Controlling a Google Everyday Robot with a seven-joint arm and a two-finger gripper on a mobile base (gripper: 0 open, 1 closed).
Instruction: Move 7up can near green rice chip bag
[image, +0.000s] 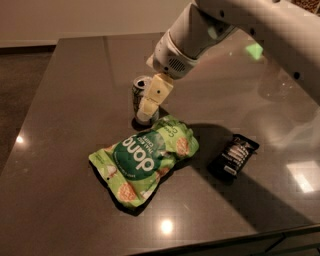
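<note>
The 7up can (139, 91) stands upright on the dark table (65, 100), just behind the top edge of the green rice chip bag (144, 157), almost touching it. The bag lies flat in the middle of the table. My gripper (141, 113) reaches down from the upper right and is open around the can. One cream finger (152, 97) covers the can's right side. The other finger is hidden behind the can.
A black snack bar wrapper (233, 156) lies flat to the right of the bag. My white arm (240, 25) crosses the upper right. The table's front edge (225, 242) runs along the bottom, its left edge beside the floor.
</note>
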